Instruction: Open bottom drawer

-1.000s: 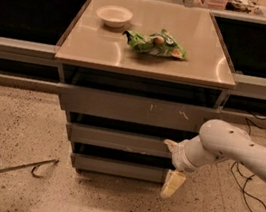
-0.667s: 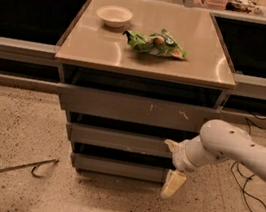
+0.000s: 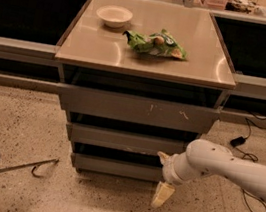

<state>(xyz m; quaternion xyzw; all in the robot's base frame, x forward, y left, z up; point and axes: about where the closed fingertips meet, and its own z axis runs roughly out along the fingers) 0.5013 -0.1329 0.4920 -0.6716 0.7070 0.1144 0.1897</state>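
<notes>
The bottom drawer (image 3: 112, 167) was the lowest of three grey metal fronts, just above the floor. It looked the narrowest, flat and level, with no handle or markings. A dark gap ran along its top edge, under the middle front. My gripper (image 3: 162, 177) hung at its right end, covering that corner.

On the table (image 3: 97, 46) a white bowl (image 3: 114, 16) sits at 11 o'clock, with a green snack bag (image 3: 156, 45) near it toward 4 o'clock. On the speckled floor (image 3: 29, 121) a hooked metal rod (image 3: 11, 169) lies at 8 o'clock and black cables (image 3: 251, 157) at 3 o'clock. The pincer (image 3: 162, 196) hangs at 5 o'clock, low over the floor.
</notes>
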